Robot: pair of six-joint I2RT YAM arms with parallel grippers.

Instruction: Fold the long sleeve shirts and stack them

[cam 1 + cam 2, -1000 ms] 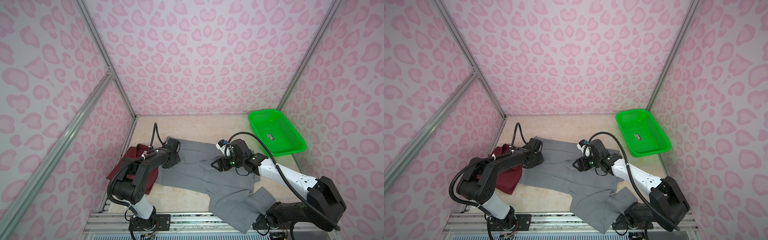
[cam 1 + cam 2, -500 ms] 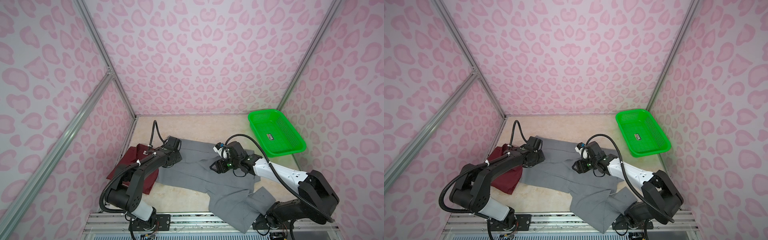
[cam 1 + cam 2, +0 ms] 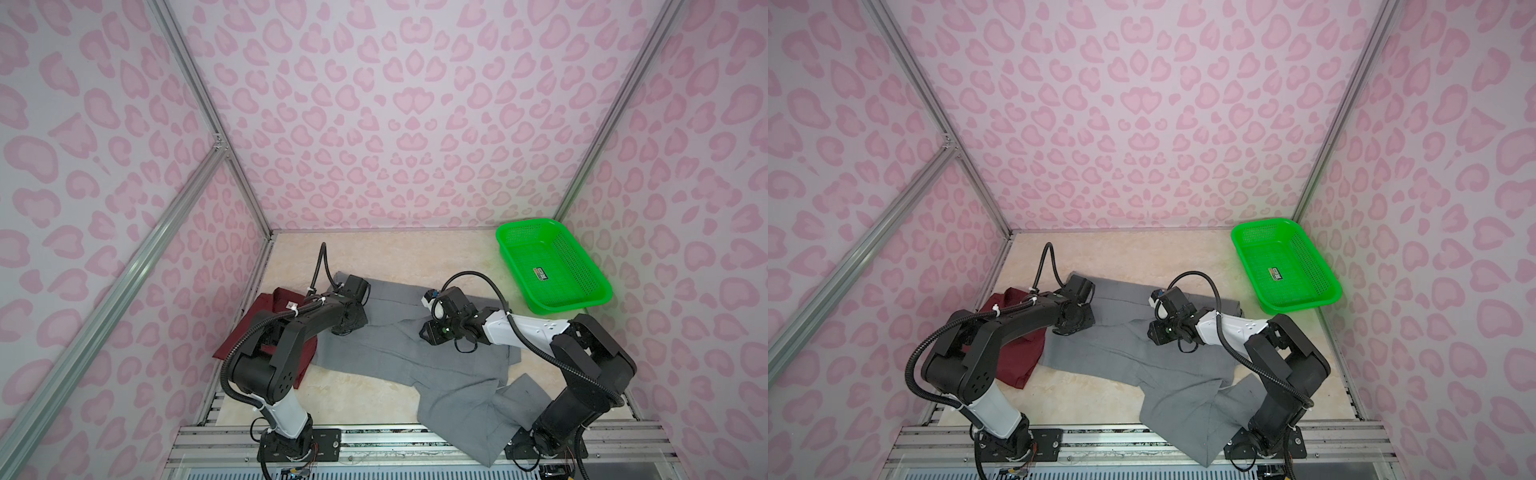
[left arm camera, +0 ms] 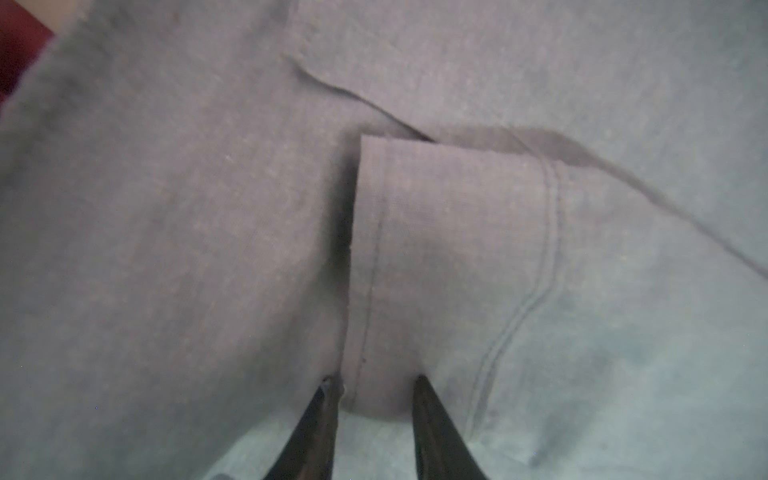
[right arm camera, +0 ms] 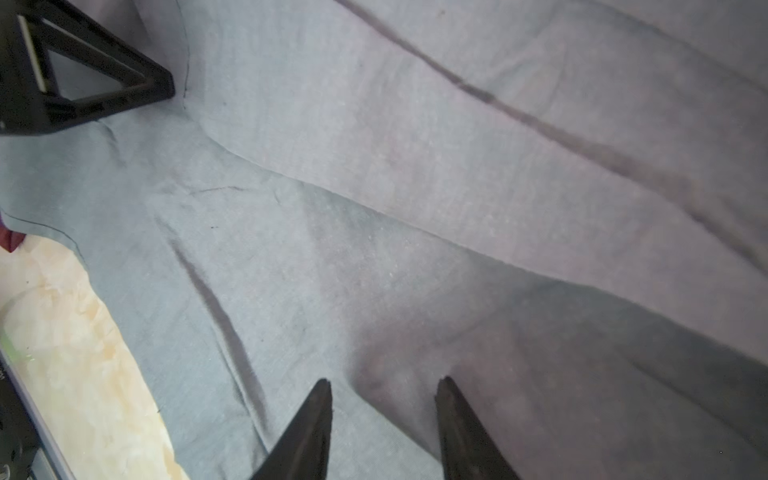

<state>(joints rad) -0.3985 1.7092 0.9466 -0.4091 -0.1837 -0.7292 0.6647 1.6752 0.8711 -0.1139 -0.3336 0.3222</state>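
A: Left tool, quick.
B: My left tool [image 4: 376, 380] is down on the grey shirt [image 3: 399, 353]. Prongs apart, with a hemmed flap of that cloth bulging between the tips.

A: Right one?
B: My right tool [image 5: 384, 380] is on the same shirt. Prongs apart too, tips on the cloth, with a low ridge between them.

A: Where does the shirt lie against them?
B: It's spread on the worktop [image 3: 374, 253], under both tools and across the stretch between them. One end runs back behind my right tool, past that arm's base, and hangs over the front rail [image 3: 374, 436].

A: Second shirt?
B: The maroon shirt [image 3: 1021, 361] is behind my left tool on its outer side, just beside the grey one's edge. My left arm lies over it and hides a good part. How it's folded, cannot tell.

A: Anything else around?
B: The green basket [image 3: 573, 305] is well apart, out past my right tool's outer side. There's a small sticker on its floor. The pink patterned wall is close on my left tool's outer side.
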